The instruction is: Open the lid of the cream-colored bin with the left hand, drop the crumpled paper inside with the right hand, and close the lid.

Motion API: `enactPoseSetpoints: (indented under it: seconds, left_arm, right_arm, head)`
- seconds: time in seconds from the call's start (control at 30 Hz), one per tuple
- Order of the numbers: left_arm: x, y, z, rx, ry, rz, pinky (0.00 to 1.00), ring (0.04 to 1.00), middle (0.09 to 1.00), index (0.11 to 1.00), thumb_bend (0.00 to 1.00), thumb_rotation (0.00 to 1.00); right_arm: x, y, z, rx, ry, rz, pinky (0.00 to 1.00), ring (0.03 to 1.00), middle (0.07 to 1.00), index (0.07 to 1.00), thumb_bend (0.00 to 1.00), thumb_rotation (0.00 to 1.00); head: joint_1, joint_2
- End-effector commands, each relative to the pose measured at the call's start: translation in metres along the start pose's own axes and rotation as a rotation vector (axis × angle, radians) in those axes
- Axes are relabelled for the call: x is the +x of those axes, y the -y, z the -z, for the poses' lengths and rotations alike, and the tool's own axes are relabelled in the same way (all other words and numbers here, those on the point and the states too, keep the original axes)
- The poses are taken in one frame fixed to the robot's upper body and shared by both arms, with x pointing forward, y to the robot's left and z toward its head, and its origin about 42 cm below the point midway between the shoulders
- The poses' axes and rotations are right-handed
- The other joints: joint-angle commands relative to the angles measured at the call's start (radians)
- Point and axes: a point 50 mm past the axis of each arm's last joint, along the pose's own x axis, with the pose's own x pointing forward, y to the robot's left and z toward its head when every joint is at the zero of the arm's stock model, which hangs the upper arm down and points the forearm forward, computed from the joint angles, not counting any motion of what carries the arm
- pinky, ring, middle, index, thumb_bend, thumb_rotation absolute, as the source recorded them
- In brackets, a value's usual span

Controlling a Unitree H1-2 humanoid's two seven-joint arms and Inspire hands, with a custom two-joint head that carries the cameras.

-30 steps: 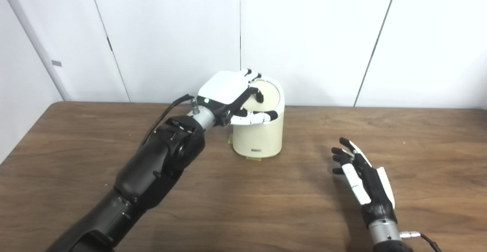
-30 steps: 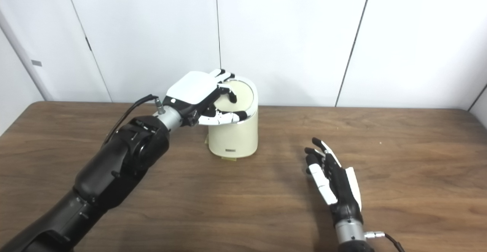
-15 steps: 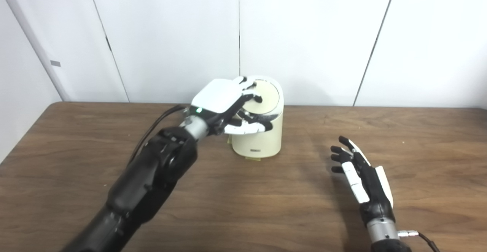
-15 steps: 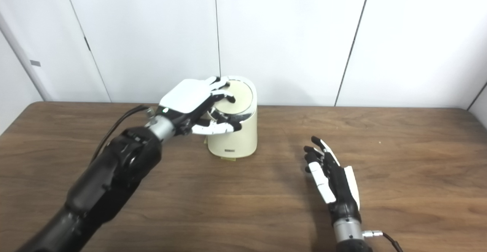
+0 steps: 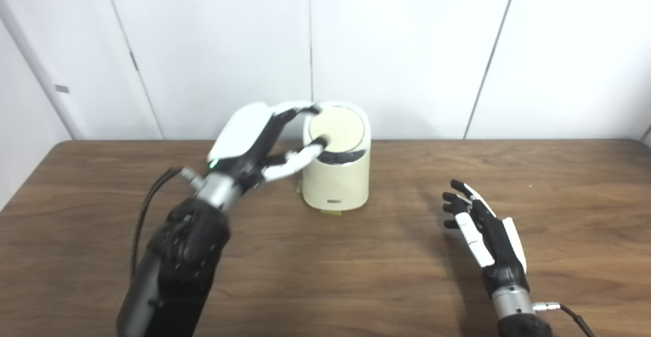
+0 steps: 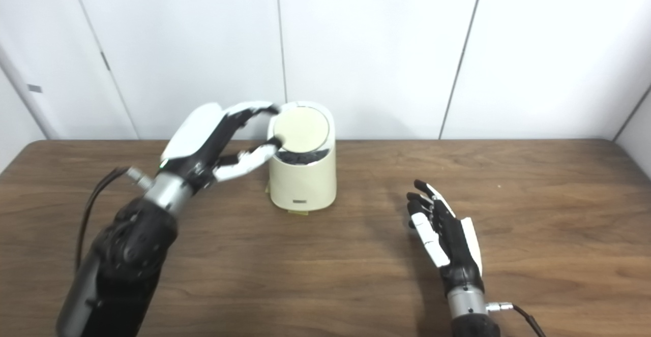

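The cream-colored bin [image 5: 335, 184] stands at the back middle of the table. Its round lid [image 5: 338, 128] is tilted, with a dark shiny panel showing under its front edge. My left hand [image 5: 254, 141] is open at the bin's upper left. Its fingers are spread and its fingertips [image 5: 319, 143] are at the lid's left rim. My right hand [image 5: 480, 230] is open and empty, palm turned left, low over the table to the right of the bin. No crumpled paper is in view.
The brown wooden table [image 5: 325, 276] runs across the whole view. White wall panels [image 5: 407, 47] stand right behind the bin. A small yellowish scrap [image 5: 330, 211] sticks out under the bin's front.
My left hand has drawn back to the left to the lid's rim and its fingers have closed a little. The view has shifted a little. My right hand has stayed where it was.
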Motion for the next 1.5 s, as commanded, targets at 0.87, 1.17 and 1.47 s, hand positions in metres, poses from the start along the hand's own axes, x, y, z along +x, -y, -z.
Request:
enactPoseSetpoints:
  seconds: [0.87,1.17,1.47]
  left_arm:
    - [-0.112,0.087,0.094,-1.017,-0.242,-0.221,1.00,1.000,1.000,0.998,0.44,0.94]
    - [-0.118,0.097,0.092,-1.015,-0.265,-0.238,1.00,1.000,1.000,0.989,0.46,0.91]
    - [-0.119,0.098,0.092,-0.974,-0.267,-0.251,1.00,1.000,0.997,0.984,0.43,0.93]
  right_arm:
    - [0.006,0.013,-0.001,0.219,0.059,-0.006,1.00,1.000,1.000,0.994,0.54,0.99]
    - [-0.001,0.017,0.004,0.226,0.027,-0.012,0.99,1.000,1.000,0.990,0.54,1.00]
    - [-0.003,0.017,0.004,0.247,0.017,-0.009,0.98,0.990,0.995,0.983,0.54,0.98]
  head:
    - [-0.014,0.027]
    - [-0.012,0.045]
    - [-0.009,0.053]
